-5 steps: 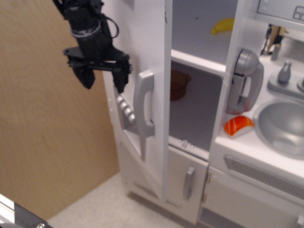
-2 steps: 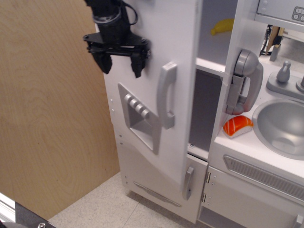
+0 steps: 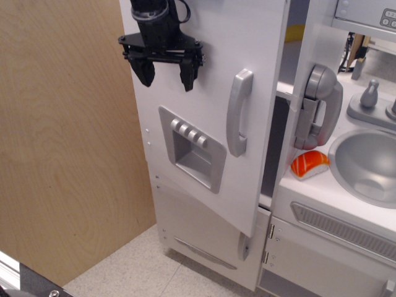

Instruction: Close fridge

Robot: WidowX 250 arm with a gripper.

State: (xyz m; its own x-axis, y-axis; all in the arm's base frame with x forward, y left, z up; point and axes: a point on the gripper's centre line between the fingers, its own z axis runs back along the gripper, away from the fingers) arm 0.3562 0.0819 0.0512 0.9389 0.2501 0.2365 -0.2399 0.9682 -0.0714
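The white fridge's big door [image 3: 198, 74] stands slightly ajar, with a narrow gap at its right edge showing a white shelf and a bit of a yellow item [image 3: 296, 32]. The door has a grey vertical handle [image 3: 238, 112] and a grey four-button dispenser recess [image 3: 192, 148]. My black gripper [image 3: 167, 77] is open and empty. It points down against the door's upper left face, above the dispenser and left of the handle.
A wooden panel [image 3: 68, 142] stands at the left. A grey toy phone [image 3: 318, 105] hangs on the cabinet to the right of the fridge. A sushi toy [image 3: 311, 163] lies beside the grey sink [image 3: 365, 167]. The smaller lower door [image 3: 247, 247] sits below.
The fridge door has swung from wide open to nearly shut. My gripper has moved right with it, staying on the door's outer face. The orange bowl inside is now hidden.
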